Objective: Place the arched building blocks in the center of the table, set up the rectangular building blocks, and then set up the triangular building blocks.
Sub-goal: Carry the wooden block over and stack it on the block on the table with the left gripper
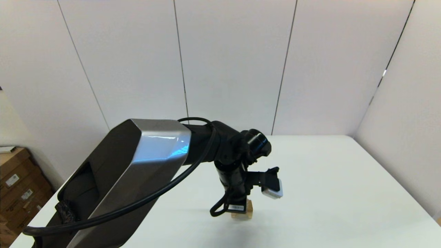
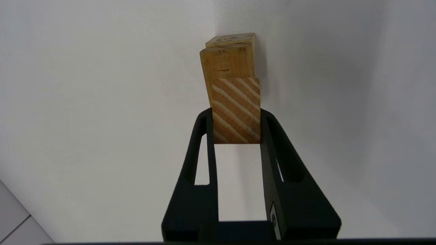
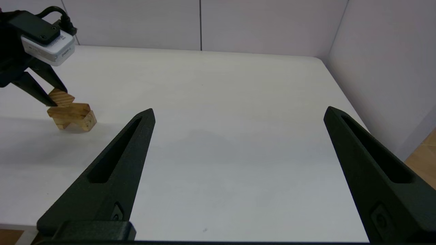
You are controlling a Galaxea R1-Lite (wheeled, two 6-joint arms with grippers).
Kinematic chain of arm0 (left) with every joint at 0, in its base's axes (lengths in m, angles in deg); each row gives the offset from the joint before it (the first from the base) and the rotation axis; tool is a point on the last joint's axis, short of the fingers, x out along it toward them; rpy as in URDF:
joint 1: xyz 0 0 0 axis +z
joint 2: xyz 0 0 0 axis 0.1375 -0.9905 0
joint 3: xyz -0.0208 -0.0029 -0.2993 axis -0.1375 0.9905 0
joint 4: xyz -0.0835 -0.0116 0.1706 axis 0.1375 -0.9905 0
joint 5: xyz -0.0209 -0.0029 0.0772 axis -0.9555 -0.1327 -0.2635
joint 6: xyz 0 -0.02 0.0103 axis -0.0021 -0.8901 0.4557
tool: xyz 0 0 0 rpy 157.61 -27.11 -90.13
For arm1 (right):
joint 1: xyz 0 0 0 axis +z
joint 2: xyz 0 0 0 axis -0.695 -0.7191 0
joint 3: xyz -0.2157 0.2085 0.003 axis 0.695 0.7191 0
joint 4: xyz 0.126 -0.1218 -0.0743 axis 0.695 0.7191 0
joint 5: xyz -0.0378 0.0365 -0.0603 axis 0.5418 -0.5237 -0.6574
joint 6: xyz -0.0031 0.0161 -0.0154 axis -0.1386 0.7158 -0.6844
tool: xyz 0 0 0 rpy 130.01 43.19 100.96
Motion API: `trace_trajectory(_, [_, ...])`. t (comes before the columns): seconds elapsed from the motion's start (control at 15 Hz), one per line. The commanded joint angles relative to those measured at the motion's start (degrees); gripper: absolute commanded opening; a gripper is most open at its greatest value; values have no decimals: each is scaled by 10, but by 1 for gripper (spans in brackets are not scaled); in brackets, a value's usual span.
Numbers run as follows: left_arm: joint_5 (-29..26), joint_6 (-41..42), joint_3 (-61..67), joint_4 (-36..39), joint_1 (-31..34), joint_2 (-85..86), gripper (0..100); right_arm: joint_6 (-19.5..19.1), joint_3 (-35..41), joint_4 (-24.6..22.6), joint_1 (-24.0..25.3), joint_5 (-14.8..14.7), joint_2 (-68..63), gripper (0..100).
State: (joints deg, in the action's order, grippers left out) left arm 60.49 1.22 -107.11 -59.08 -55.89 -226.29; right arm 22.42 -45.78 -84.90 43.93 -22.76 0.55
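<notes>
- Striped diagonal grain is seen on the triangular block (image 2: 236, 110), which is gripped between the two black fingers (image 2: 207, 136) of the left gripper (image 2: 236, 127) at the centre of the left wrist frame.
- The wedge is held directly over the darker rectangular block (image 2: 227, 64); whether the two touch cannot be told from that view.
- Behind the slab, a corner of the pale arched block (image 2: 235, 39) is visible, upper centre of the frame.
- In the right wrist view the stack is seen at the left edge of the frame: the triangular block (image 3: 60, 98) sits on or just above the rectangular block (image 3: 68, 111), with the arched block (image 3: 88, 121) underneath, resting on the tabletop (image 3: 221, 102).
- The left gripper (image 3: 44, 98) is seen there coming down from the upper left corner, fingertips on the wedge.
- In the head view the left arm fills the lower left and centre; only a small part of the blocks (image 1: 243, 210) shows under the wrist, lower centre of the frame, on the white tabletop (image 1: 327, 189).
- The right gripper (image 3: 238, 112) is held above bare tabletop, well apart from the stack; its fingers (image 3: 119, 160) are spread wide, nothing between them.
- Cardboard boxes (image 1: 17, 186) are noted at the left edge of the head view, beyond the tabletop.
</notes>
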Motion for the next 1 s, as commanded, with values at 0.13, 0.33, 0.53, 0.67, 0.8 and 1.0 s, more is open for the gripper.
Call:
trace_trajectory(0.13, [-1, 2, 0, 11, -5, -3, 0, -1, 1, 0, 0, 0, 0, 100])
trace_trajectory(0.33, [-1, 2, 0, 17, -5, -4, 0, 0, 1, 0, 0, 0, 0, 100])
trace_trajectory(0.53, [-1, 2, 0, 17, -5, -5, 0, -1, 1, 0, 0, 0, 0, 100])
trace_trajectory(0.67, [-2, 2, 0, 16, -5, -6, 0, -1, 1, 0, 0, 0, 0, 100])
trace_trajectory(0.8, [-2, 2, 0, 14, -5, -6, 0, -1, 1, 0, 0, 0, 0, 100])
trace_trajectory(1.0, [-2, 2, 0, 5, -5, -5, 0, -1, 0, 0, 0, 0, 0, 100])
